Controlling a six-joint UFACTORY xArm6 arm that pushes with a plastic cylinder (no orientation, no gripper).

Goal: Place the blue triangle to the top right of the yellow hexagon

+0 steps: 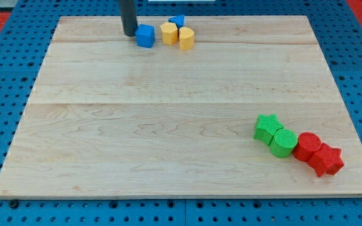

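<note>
While my tip (129,34) rests on the wooden board (168,125) near the view's top edge, it stands just to the left of a blue cube (145,36), close enough that I cannot tell whether the two touch. I have no pincer on this rig, only the dark rod, so nothing spreads or presses together.

To the right of the cube sits the yellow hexagon (169,32), a squat, flat-topped block. Behind it, toward the view's top right, is the blue triangle (178,21): small, bright blue like the cube, with a pointed outline, and partly hidden by the yellow blocks in front. It seems to touch the hexagon. Another yellow block (186,38), with a rounded front, lies just right of the hexagon and below the triangle.

Well apart, at the view's lower right, runs a touching row: a green star (268,128), a green cylinder (283,142), a red cylinder (307,147) and a red star (326,159).
</note>
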